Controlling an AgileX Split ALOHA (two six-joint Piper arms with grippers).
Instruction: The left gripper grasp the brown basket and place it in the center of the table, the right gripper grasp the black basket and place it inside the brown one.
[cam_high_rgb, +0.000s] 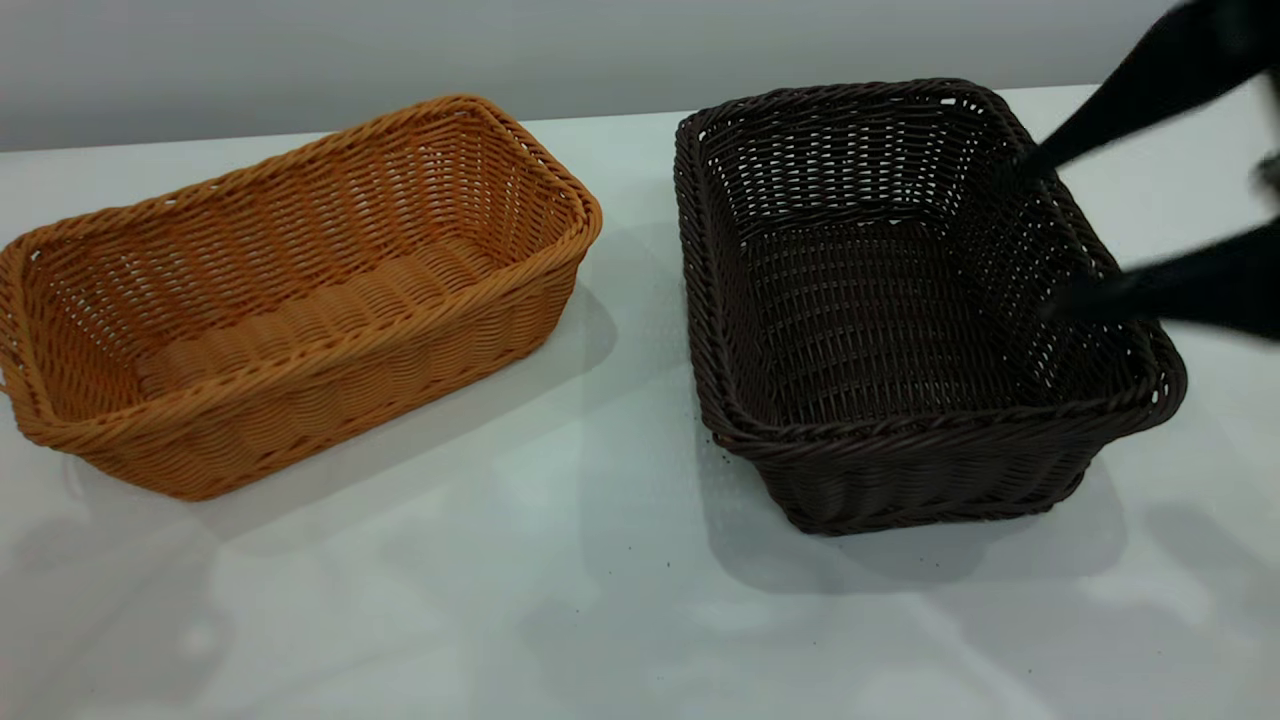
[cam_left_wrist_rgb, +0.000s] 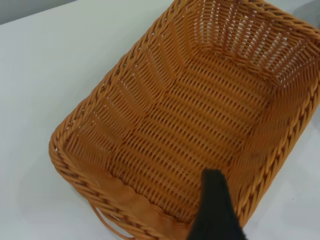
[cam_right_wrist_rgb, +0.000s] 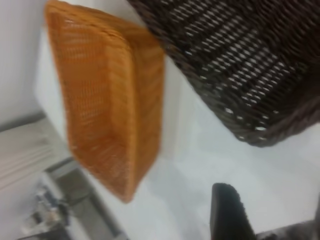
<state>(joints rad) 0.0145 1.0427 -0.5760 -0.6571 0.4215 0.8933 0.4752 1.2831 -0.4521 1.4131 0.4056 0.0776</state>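
Observation:
The brown basket (cam_high_rgb: 290, 290) stands on the left of the white table (cam_high_rgb: 600, 610); the black basket (cam_high_rgb: 900, 310) stands on the right, both upright and apart. My right gripper (cam_high_rgb: 1050, 230) is open, its two fingers spread wide over the black basket's right rim, holding nothing. My left gripper (cam_left_wrist_rgb: 267, 210) is out of the exterior view; in its wrist view one finger (cam_left_wrist_rgb: 215, 205) hangs over the brown basket (cam_left_wrist_rgb: 200, 115) just inside a side wall, with no second finger beside it. The right wrist view shows the black basket (cam_right_wrist_rgb: 240, 55), the brown basket (cam_right_wrist_rgb: 100, 100) and one finger (cam_right_wrist_rgb: 227, 212).
A grey wall runs behind the table's far edge (cam_high_rgb: 620, 120). Bare tabletop lies between the two baskets and across the whole front. Off-table floor and clutter (cam_right_wrist_rgb: 45, 210) show in the right wrist view.

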